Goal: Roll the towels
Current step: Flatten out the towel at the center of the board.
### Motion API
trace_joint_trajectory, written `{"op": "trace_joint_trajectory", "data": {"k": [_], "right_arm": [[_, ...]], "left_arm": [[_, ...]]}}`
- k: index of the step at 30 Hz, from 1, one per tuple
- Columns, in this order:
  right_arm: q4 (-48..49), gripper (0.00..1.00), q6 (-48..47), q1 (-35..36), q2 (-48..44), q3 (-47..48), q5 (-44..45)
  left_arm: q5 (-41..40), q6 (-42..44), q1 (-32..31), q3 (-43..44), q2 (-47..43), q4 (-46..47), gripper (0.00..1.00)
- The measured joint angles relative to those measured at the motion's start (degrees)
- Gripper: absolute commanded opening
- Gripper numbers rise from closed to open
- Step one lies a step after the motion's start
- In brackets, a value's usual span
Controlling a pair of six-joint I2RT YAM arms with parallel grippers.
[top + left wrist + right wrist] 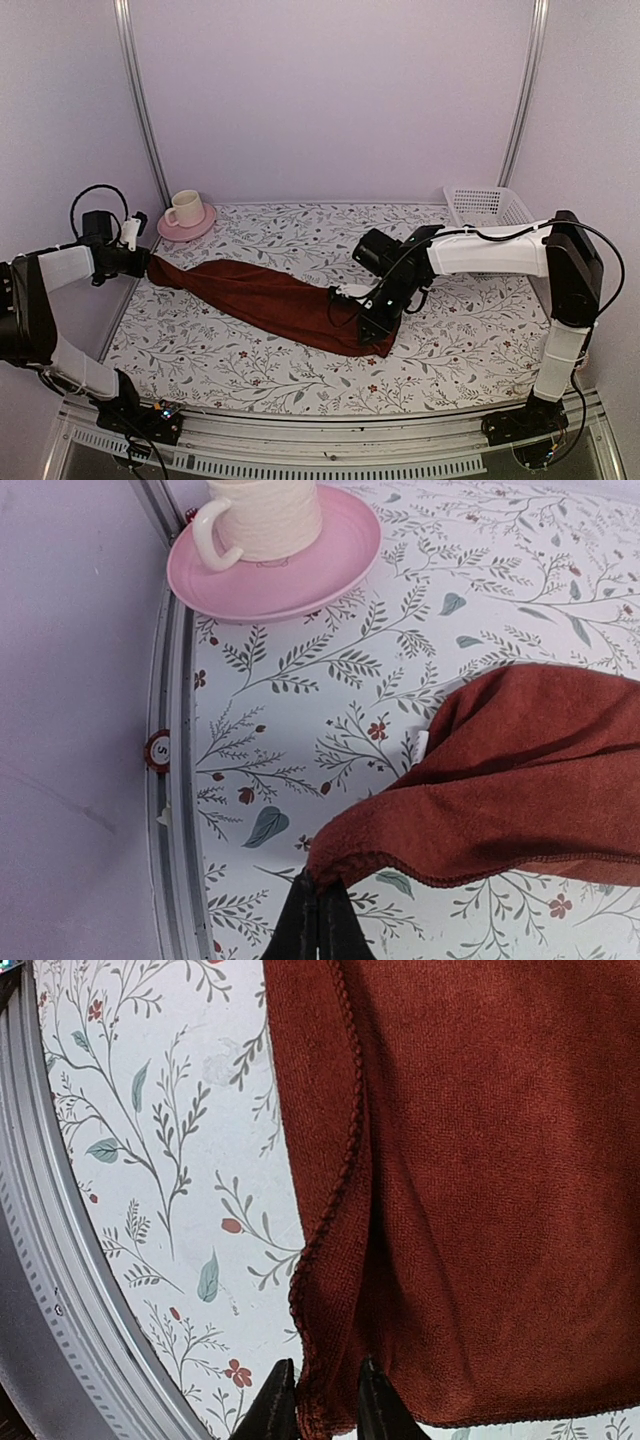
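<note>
At opposite edges, left end effector (320, 892) clamps and right end effector (323, 1375), part open, straddles towel (268, 296) (maroon).

- The left arm (62, 268) had black joints and a white-wrapped link, with a black cable looped above its wrist.
- The right arm (487, 250) was white between black housings, with a thin black cable along it.
- The left gripper (318, 888) and the right gripper (322, 1370) had slim, black, tapered fingers.

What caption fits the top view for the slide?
Left gripper pinches one end and right gripper, still part open, is at the other end of the maroon towel, stretched diagonally over the floral table.
</note>
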Motion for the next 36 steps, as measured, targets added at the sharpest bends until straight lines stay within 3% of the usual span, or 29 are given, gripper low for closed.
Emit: {"op": "trace_joint_trajectory", "data": {"k": [31,36], "right_arm": [[-1.88,0.22,2.12,-0.02,-3.65,-1.79,3.5],[-1.64,0.05,2.1,-0.02,-3.63,-1.84,3.5]], "left_arm": [[-0.52,-0.07,-0.48,-0.76,0.13,0.52,0.0],[-0.55,-0.07,-0.5,-0.76,0.39,0.66,0.0]]}}
